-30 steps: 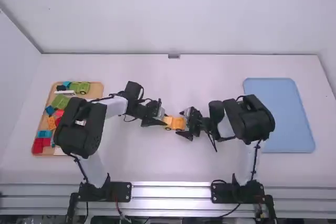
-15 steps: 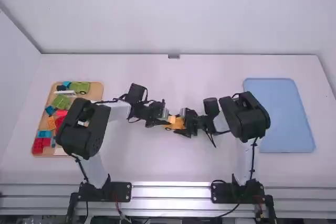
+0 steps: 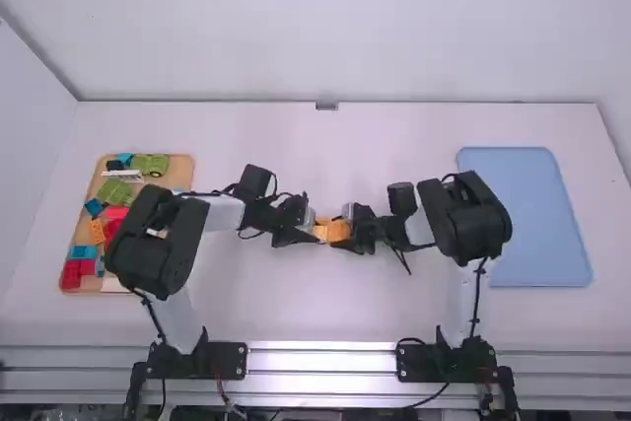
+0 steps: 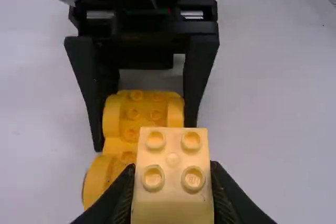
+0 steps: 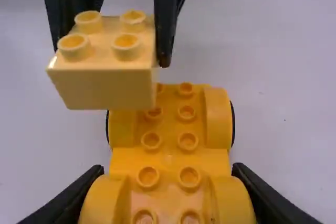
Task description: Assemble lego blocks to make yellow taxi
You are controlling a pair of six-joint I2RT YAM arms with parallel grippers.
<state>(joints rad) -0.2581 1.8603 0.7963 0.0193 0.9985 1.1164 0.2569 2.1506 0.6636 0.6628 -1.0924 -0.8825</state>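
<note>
Pinching a pale-yellow block (image 4: pixel 173 198) in left tool (image 3: pixel 315 230), wheeled yellow base (image 5: pixel 170 157) pinched within right tool (image 3: pixel 342 231)

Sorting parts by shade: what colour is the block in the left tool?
The block is pale yellow; best seen in the left wrist view.

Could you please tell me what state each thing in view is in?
Left hand, shut on the pale block.
Right hand, shut on the yellow car base.
Pale block, studs up, unattached.
Yellow car base, studs up, wheels down.
Wooden tray, holding assorted blocks.
Blue tray, lying flat.
</note>
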